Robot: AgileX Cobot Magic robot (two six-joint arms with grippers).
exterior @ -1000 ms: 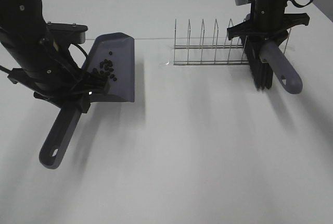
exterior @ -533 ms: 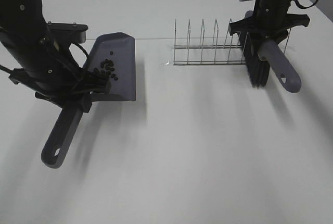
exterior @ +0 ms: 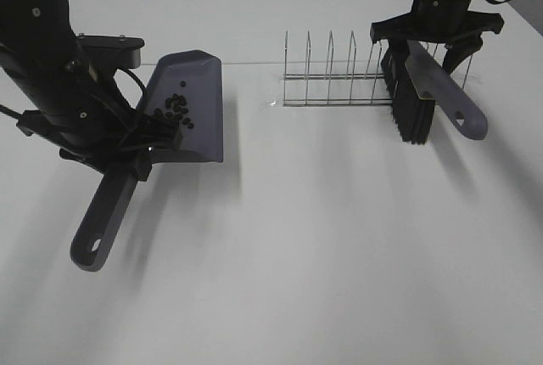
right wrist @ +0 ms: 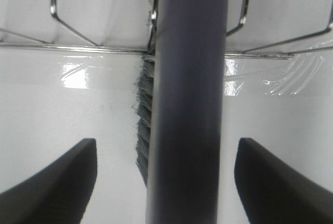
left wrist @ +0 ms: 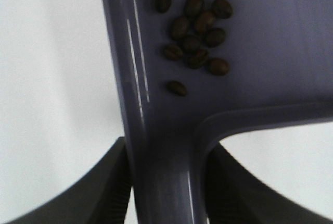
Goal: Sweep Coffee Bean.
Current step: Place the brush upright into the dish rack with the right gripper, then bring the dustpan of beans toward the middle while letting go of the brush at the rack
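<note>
The grey dustpan [exterior: 191, 102] is held off the table at the left, and my left gripper [exterior: 129, 161] is shut on its handle [left wrist: 164, 172]. The coffee beans [exterior: 176, 110] lie in a loose cluster inside the pan, seen close up as coffee beans [left wrist: 197, 26] in the left wrist view. At the right, the brush [exterior: 439, 93] leans in the end of the wire rack [exterior: 335, 76] with its black bristles [exterior: 409, 110] down. My right gripper [exterior: 433, 32] is open just above it. Its fingers [right wrist: 57, 182] stand wide on either side of the brush handle [right wrist: 190, 104] without touching it.
The rack's thin wire dividers stand upright at the back of the white table [exterior: 322, 238]. The dustpan's long handle [exterior: 102, 221] juts toward the front left. A seam in the table runs behind the rack.
My right gripper has opened and let go of the brush, which has settled leaning in the rack's end. The right arm has lifted slightly. The left arm and dustpan have barely moved.
</note>
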